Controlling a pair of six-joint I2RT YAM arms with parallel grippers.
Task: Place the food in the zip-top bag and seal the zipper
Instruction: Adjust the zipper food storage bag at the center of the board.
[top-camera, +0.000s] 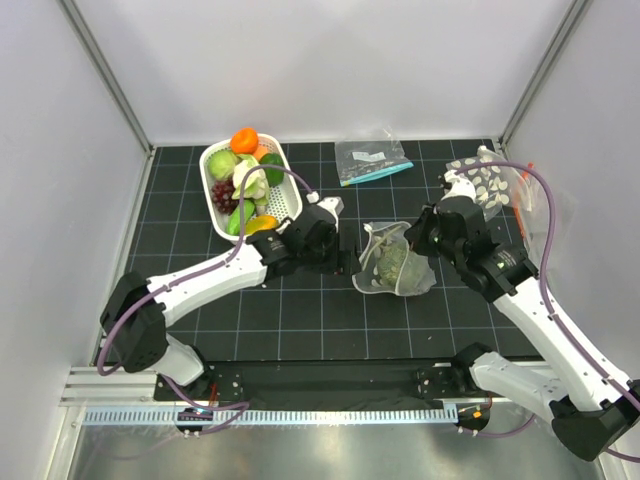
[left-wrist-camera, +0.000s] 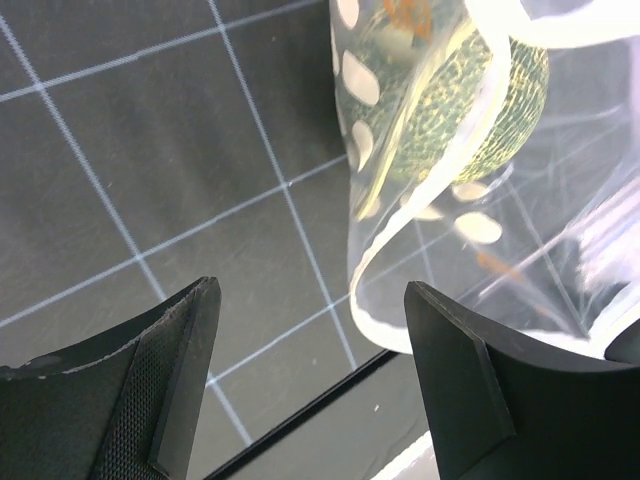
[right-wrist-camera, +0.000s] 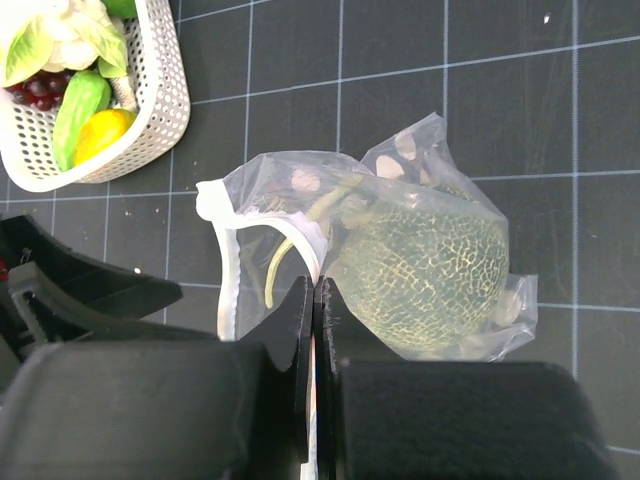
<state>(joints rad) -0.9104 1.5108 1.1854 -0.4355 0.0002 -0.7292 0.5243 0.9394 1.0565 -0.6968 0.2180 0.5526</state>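
Beside zip-top bag (top-camera: 395, 265), left end effector (left-wrist-camera: 310, 292) agape, right end effector (right-wrist-camera: 313, 292) seemingly pinching it

Melon (left-wrist-camera: 445, 105) in bag (left-wrist-camera: 480, 228), hand (left-wrist-camera: 312, 300) agape

The melon (right-wrist-camera: 420, 270) lies in the zip-top bag (right-wrist-camera: 400, 165), just beyond the tips of the right gripper (right-wrist-camera: 315, 288) and slightly to their right. The bag's edge appears to run in between those fingers. The basket (right-wrist-camera: 165, 90) sits well beyond them, to the left. Ahead of the left gripper (left-wrist-camera: 310, 290) the bag lies to the right, its zipper (left-wrist-camera: 358, 292) just before the right finger (left-wrist-camera: 470, 390).
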